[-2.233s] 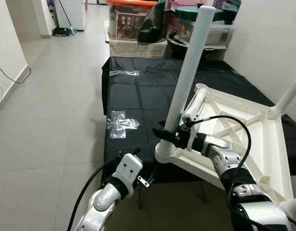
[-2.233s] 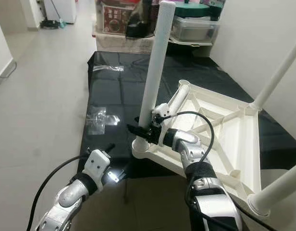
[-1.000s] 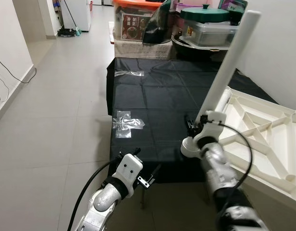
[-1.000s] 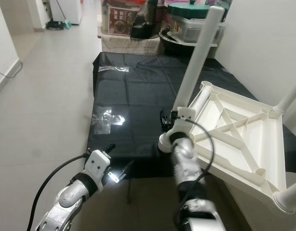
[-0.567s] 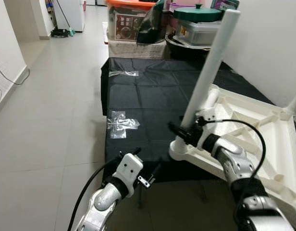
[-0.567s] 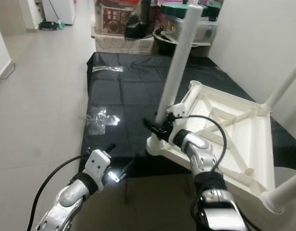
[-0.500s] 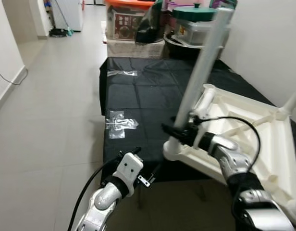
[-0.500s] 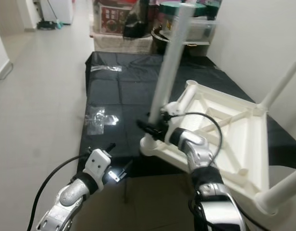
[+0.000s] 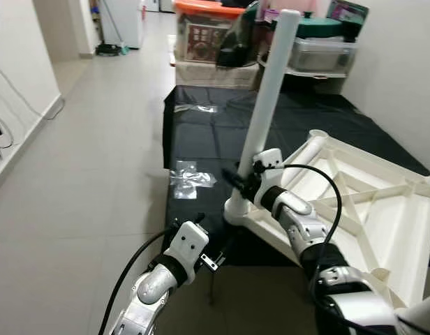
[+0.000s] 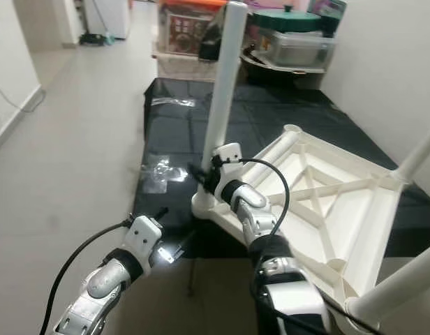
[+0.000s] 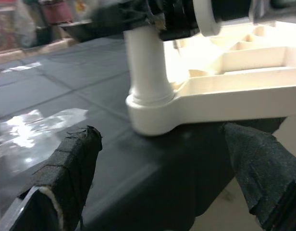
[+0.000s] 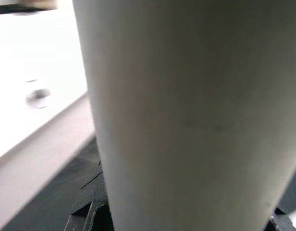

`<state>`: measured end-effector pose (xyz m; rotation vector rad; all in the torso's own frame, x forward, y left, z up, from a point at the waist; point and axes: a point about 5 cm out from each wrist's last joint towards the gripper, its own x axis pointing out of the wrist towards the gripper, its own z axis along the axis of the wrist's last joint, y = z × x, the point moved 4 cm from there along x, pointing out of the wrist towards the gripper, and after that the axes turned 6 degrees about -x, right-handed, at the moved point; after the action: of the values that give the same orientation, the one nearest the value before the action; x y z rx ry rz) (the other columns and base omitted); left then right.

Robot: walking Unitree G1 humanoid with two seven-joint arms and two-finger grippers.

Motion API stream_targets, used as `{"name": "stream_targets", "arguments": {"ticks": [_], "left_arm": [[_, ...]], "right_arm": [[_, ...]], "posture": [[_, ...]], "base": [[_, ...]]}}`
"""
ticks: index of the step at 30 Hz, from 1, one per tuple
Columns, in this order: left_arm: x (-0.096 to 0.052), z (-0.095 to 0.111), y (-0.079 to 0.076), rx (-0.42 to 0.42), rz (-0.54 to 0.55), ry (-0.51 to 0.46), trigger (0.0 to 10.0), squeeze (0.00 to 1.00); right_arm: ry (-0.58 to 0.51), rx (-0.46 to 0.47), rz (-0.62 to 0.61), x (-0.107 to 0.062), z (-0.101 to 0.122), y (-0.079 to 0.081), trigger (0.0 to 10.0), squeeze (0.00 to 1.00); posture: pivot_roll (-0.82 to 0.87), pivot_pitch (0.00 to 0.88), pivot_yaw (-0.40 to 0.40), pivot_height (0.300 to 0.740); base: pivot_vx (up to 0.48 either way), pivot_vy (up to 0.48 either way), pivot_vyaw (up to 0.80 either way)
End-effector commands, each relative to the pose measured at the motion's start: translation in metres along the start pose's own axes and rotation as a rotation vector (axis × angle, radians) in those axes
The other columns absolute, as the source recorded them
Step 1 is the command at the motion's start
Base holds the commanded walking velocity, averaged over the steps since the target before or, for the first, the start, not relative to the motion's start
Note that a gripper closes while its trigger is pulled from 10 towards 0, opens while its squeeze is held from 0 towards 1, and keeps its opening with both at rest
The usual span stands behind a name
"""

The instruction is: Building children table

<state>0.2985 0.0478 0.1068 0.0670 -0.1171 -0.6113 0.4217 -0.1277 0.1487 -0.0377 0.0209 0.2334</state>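
Currently, an upturned white table top (image 9: pixel 354 209) is seen lying on a black sheet (image 9: pixel 215 132) spread over a raised platform (image 9: pixel 82 139), its ribbed underside facing up. One white table leg (image 9: pixel 267 105) stands upright in the corner socket (image 9: pixel 236 209) nearest the robot, at the near edge of the sheet. The right gripper (image 9: pixel 243 183) is placed low on this leg, just above the socket, with its black fingers closed around the tube; in the right wrist view the leg (image 12: pixel 186 115) is seen pressed close between the finger bases. The left gripper (image 9: pixel 213 255) is held low and in front of the robot, near the sheet's front edge and apart from the table; its two padded fingers (image 11: pixel 71 163) are spread wide with nothing between them, and the socket with the seated leg (image 11: pixel 148 91) is framed beyond them. A further leg (image 10: pixel 417 157) is noted at the far right corner of the table top. A cross of clear tape is stuck on the sheet to the left of the socket. Storage boxes (image 9: pixel 208 31) are stacked at the far end of the sheet.
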Motion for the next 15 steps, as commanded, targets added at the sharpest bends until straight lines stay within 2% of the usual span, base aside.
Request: {"name": "stream_targets", "arguments": {"ticks": [1, 2, 3, 4, 5, 11, 12, 13, 15], "left_arm": [[0.000, -0.003, -0.003, -0.013, -0.008, 0.004, 10.0, 0.00], [0.000, -0.003, -0.003, -0.013, -0.009, 0.005, 10.0, 0.00], [0.000, -0.003, -0.003, -0.013, -0.009, 0.005, 10.0, 0.00], [0.000, -0.003, -0.003, -0.013, -0.009, 0.005, 10.0, 0.00], [0.000, -0.003, -0.003, -0.012, -0.008, 0.005, 10.0, 0.00], [0.001, -0.003, -0.003, -0.012, -0.006, 0.004, 10.0, 0.00], [0.001, -0.003, -0.003, -0.011, -0.006, 0.004, 10.0, 0.00], [0.001, -0.003, -0.003, -0.011, -0.006, 0.004, 10.0, 0.00], [0.001, -0.003, -0.003, -0.011, -0.006, 0.004, 10.0, 0.00]], "right_arm": [[0.061, 0.050, -0.370, -0.021, -0.021, -0.048, 0.0, 0.00], [0.048, 0.073, -0.456, -0.027, -0.022, -0.052, 2.7, 0.00], [0.048, 0.073, -0.456, -0.027, -0.022, -0.052, 2.7, 0.00], [0.041, 0.089, -0.512, -0.032, -0.023, -0.052, 4.5, 0.00], [0.032, 0.129, -0.534, -0.033, -0.024, -0.049, 10.0, 0.00], [0.001, 0.142, -0.523, -0.030, -0.020, -0.035, 10.0, 0.00], [-0.010, 0.148, -0.490, -0.027, -0.019, -0.030, 10.0, 1.00], [-0.008, 0.158, -0.448, -0.025, -0.021, -0.025, 10.0, 1.00], [-0.008, 0.158, -0.448, -0.025, -0.021, -0.025, 10.0, 1.00]], "posture": [[0.13, 0.000, -0.110, 0.740], [0.13, 0.000, -0.110, 0.740], [0.13, 0.000, -0.110, 0.740], [0.13, 0.000, -0.110, 0.740], [0.13, 0.000, -0.109, 0.740], [0.14, 0.000, -0.111, 0.740], [0.14, 0.000, -0.111, 0.740], [0.14, 0.000, -0.112, 0.740], [0.14, 0.000, -0.112, 0.740]], "base": [[0.000, 0.000, 0.00], [0.000, 0.000, 0.00], [0.000, 0.000, 0.00], [0.000, 0.000, 0.00], [0.000, 0.000, 0.00], [0.000, 0.000, 0.00], [0.000, 0.000, 0.00], [0.000, 0.000, 0.00], [0.000, 0.000, 0.00]]}}
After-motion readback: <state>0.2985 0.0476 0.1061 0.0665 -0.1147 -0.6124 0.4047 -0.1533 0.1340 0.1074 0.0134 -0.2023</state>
